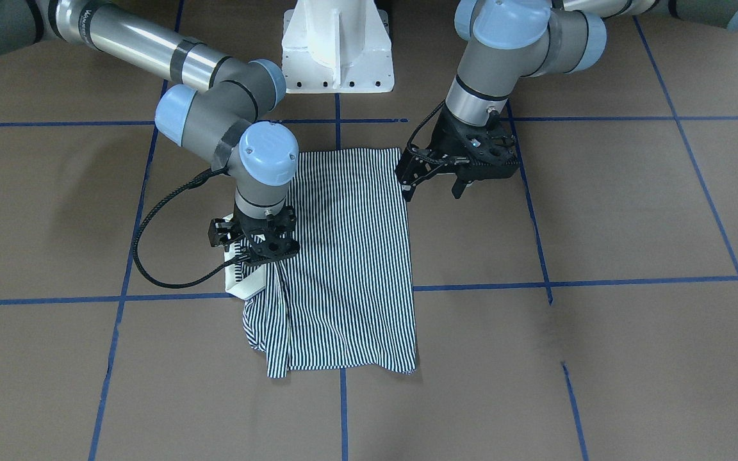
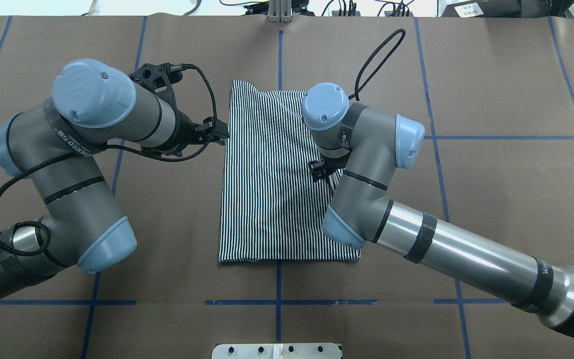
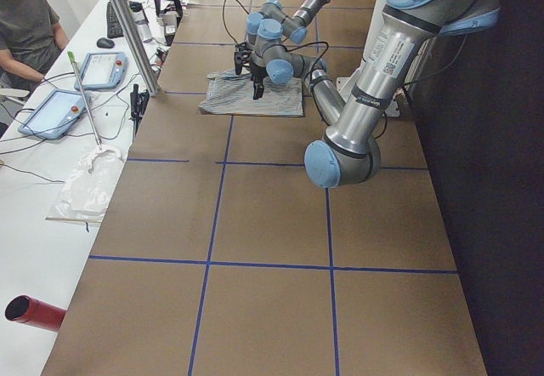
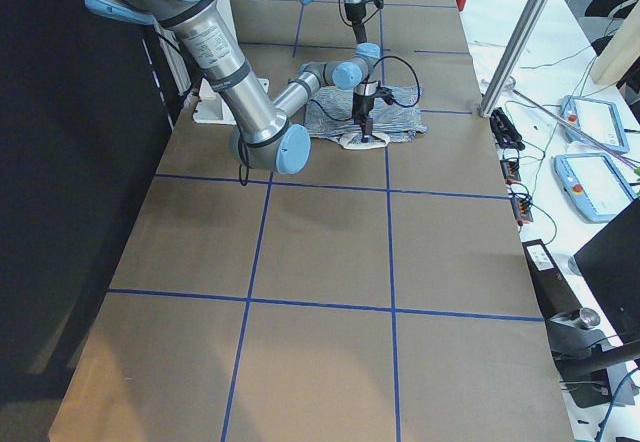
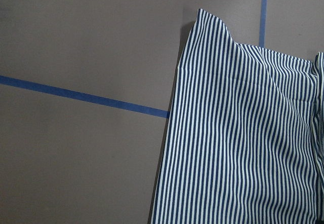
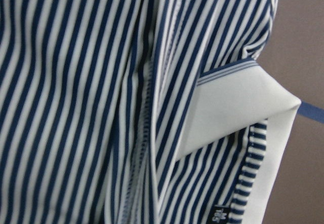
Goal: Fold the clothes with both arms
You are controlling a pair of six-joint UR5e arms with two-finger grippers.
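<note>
The black two-finger left end effector (image 1: 433,191) hangs with its fingers apart beside the navy-and-white striped polo shirt (image 1: 350,256); whether the right end effector is apart or together cannot be told.

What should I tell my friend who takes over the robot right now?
Left end effector: open, empty, at an edge of the polo shirt.
Right end effector: down on the shirt by its cream collar; open or shut, cannot tell.
Shirt: flat on the table, folded to a rectangle.
Left to do: probably tidy the collar side, then fold it across.
</note>
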